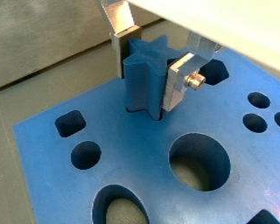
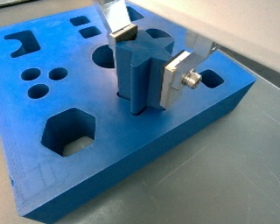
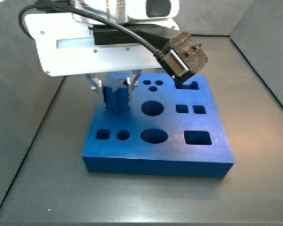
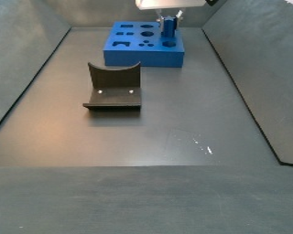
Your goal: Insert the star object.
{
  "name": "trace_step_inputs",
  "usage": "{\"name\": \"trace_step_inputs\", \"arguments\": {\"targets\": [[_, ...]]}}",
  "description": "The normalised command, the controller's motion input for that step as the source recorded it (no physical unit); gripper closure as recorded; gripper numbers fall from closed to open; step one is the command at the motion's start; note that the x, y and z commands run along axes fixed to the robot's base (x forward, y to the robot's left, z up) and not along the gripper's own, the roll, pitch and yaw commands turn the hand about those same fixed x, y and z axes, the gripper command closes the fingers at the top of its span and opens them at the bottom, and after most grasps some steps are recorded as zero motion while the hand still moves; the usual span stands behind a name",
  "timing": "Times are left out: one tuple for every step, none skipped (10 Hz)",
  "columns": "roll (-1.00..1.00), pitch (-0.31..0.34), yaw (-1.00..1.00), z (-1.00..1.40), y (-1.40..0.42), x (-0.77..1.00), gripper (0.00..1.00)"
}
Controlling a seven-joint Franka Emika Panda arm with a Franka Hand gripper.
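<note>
The star object (image 1: 140,83), a ridged blue peg, stands upright between the fingers in both wrist views (image 2: 136,87). Its lower end sits in a star-shaped hole of the blue block (image 1: 136,149), and most of its length stands above the top face. My gripper (image 1: 150,66) is shut on the peg near its top, one silver finger on each side (image 2: 149,59). In a side view the gripper (image 3: 116,88) hangs over the block's (image 3: 179,124) far left part with the peg (image 3: 114,100) below it. In a side view the peg (image 4: 168,33) stands on the block (image 4: 143,58).
The block (image 2: 108,149) has several other shaped holes around the peg: round, oval, hexagonal and square. The dark fixture (image 4: 113,87) stands on the grey floor in front of the block. Grey walls enclose the floor on the sides.
</note>
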Motion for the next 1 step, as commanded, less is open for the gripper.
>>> {"name": "trace_step_inputs", "arguments": {"targets": [[0.00,0.000,0.00,0.00,0.00,0.00,1.00]]}}
